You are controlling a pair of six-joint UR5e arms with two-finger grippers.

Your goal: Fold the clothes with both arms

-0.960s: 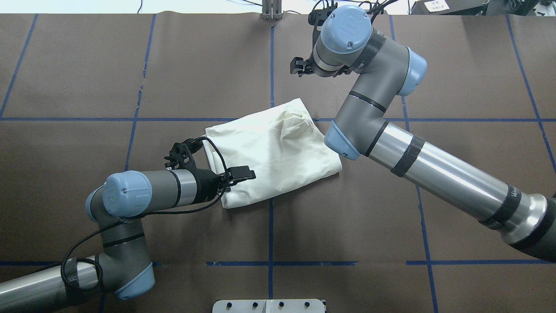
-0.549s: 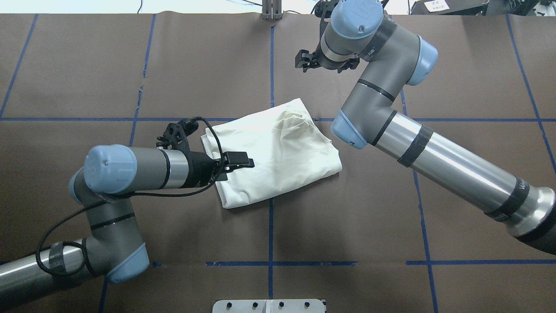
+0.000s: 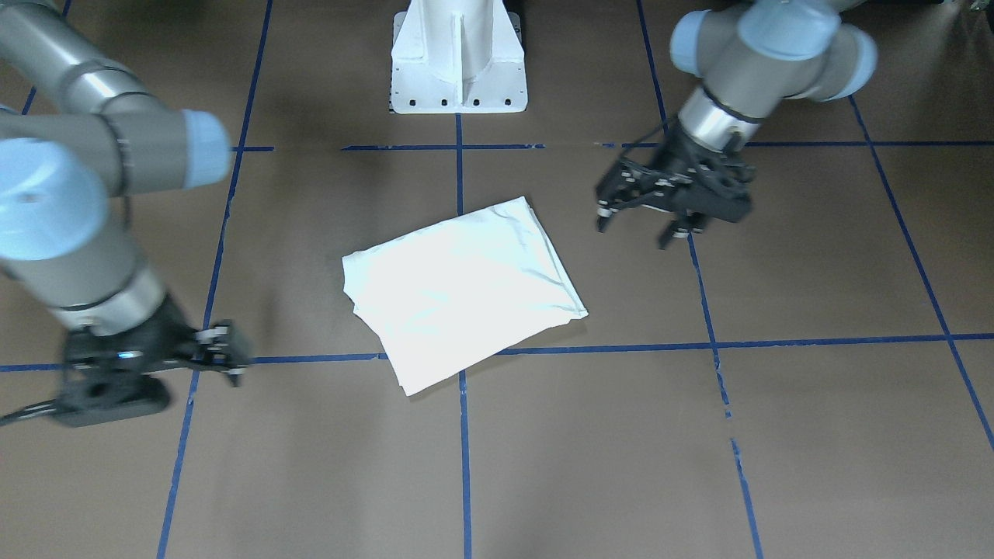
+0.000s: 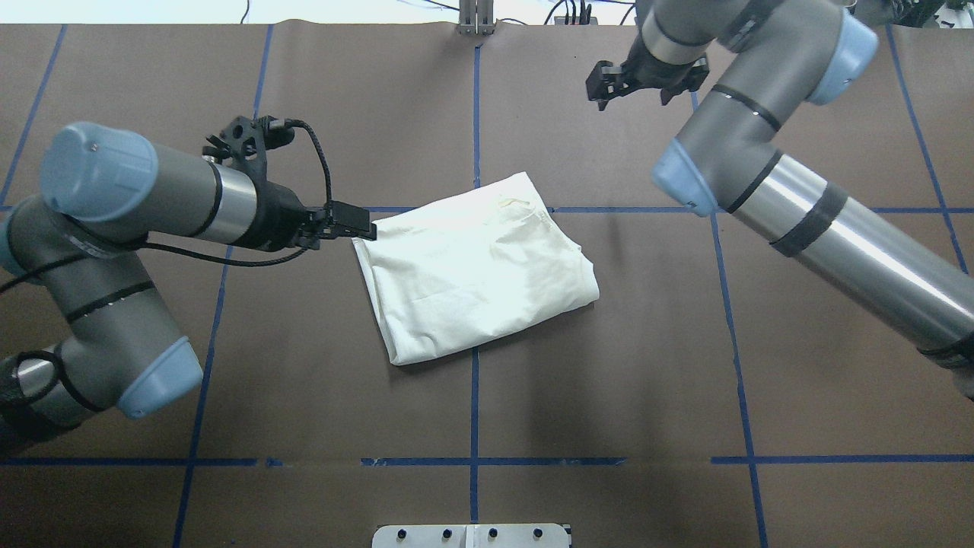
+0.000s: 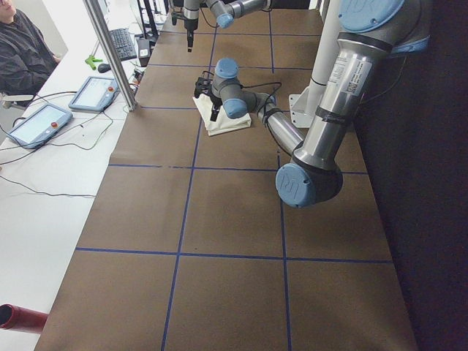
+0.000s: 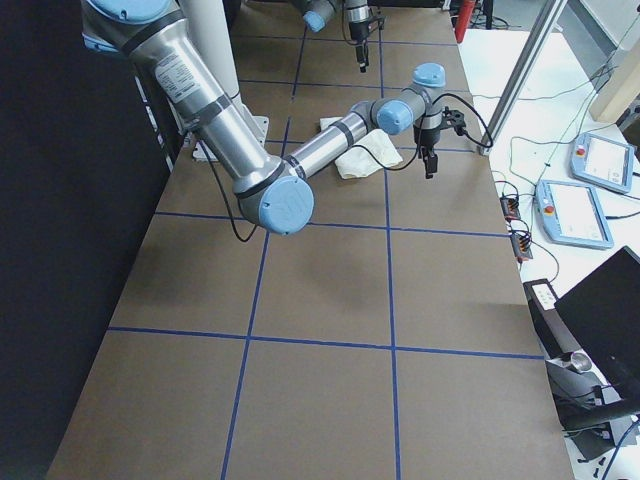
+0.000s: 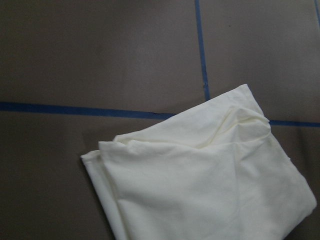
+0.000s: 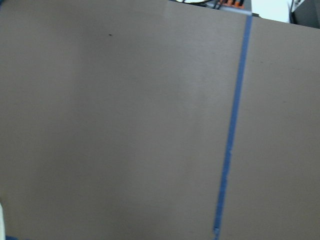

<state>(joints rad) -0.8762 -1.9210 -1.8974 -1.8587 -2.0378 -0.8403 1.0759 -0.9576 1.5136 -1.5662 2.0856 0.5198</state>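
Observation:
The clothes (image 4: 475, 266) are a plain cream shirt folded into a skewed rectangle in the middle of the brown table, also seen in the front view (image 3: 462, 291) and filling the lower part of the left wrist view (image 7: 210, 190). No print shows. My left gripper (image 4: 359, 225) hovers at the shirt's left edge, apart from it; in the front view it (image 3: 633, 233) is open and empty. My right gripper (image 4: 635, 95) hangs open over bare table, far beyond the shirt's far right; it (image 3: 225, 357) also holds nothing.
Blue tape lines cross the brown table cover. The white pedestal base (image 3: 458, 70) stands at the robot's side. A metal post (image 4: 475, 15) rises at the far edge. On the side desk lie tablets (image 5: 40, 123), with a person (image 5: 22, 55) seated there.
My left gripper has lifted off the shirt and drawn back to its left edge. The right arm has swung farther away to the far right. The shirt has stayed put.

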